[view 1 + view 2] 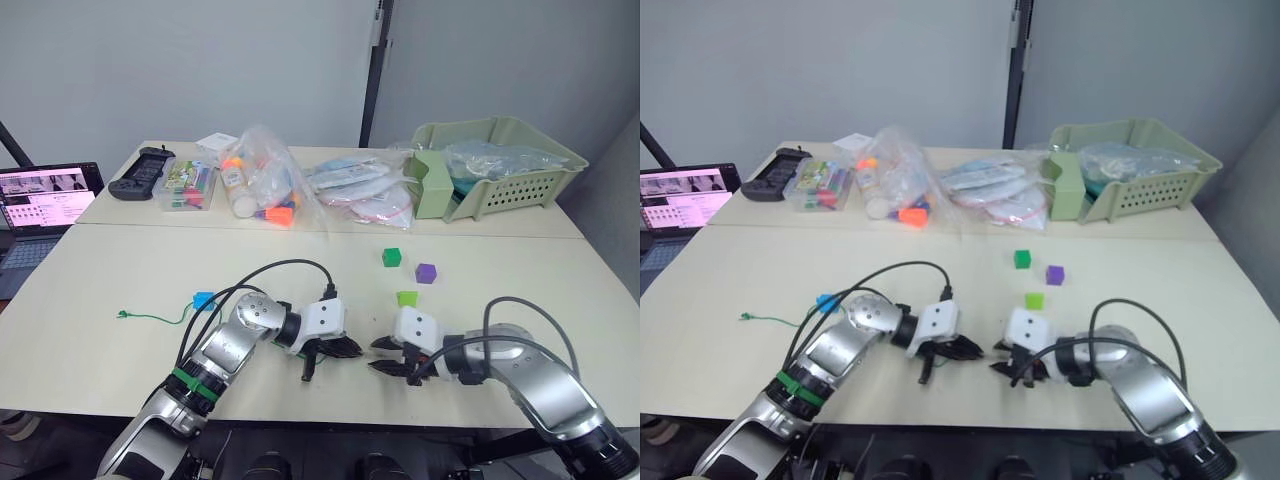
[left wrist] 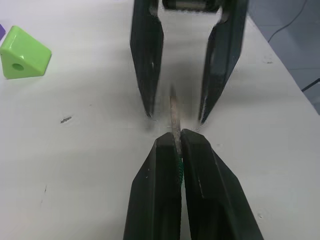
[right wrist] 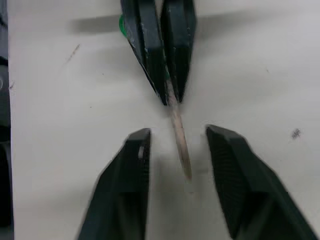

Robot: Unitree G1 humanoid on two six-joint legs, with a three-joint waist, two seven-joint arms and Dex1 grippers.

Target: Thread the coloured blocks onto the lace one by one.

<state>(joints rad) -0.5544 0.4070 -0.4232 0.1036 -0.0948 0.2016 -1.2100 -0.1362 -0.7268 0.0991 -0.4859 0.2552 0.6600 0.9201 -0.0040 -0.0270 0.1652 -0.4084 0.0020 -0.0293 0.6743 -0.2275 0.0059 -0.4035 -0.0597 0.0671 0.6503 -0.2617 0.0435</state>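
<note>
Lace [image 2: 175, 117] tip is pinched between the closed fingers of my left claw [image 2: 179, 137], low over the near edge of the table [image 1: 120, 270]. From the left wrist view I see the stiff pale tip poking out past the fingertips, with a bit of green string showing in the seam between them. My right claw [image 3: 175, 137] faces it head-on with its fingers spread apart, and the pale tip reaches into the gap between them without touching either one, as far as I can tell.

Behind my left arm the green string trails off to the left, running to a small blue block [image 1: 204, 299] and on to a knotted end [image 1: 123, 316] lying flat on the table. I cannot tell whether the string passes through the blue block.

Just beyond my right claw sits a light green block [image 1: 406, 298], wedge-shaped with a hole in its side. Farther back are a purple block [image 1: 426, 273] and a darker green block [image 1: 391, 257], near each other but apart.

Along the far side of the table I see a pale green basket [image 1: 520, 185], several clear plastic bags [image 1: 265, 185] with coloured pieces, a clear box [image 1: 186, 186], and a black controller [image 1: 142, 172]. An open laptop [image 1: 40, 205] stands off the left end.
</note>
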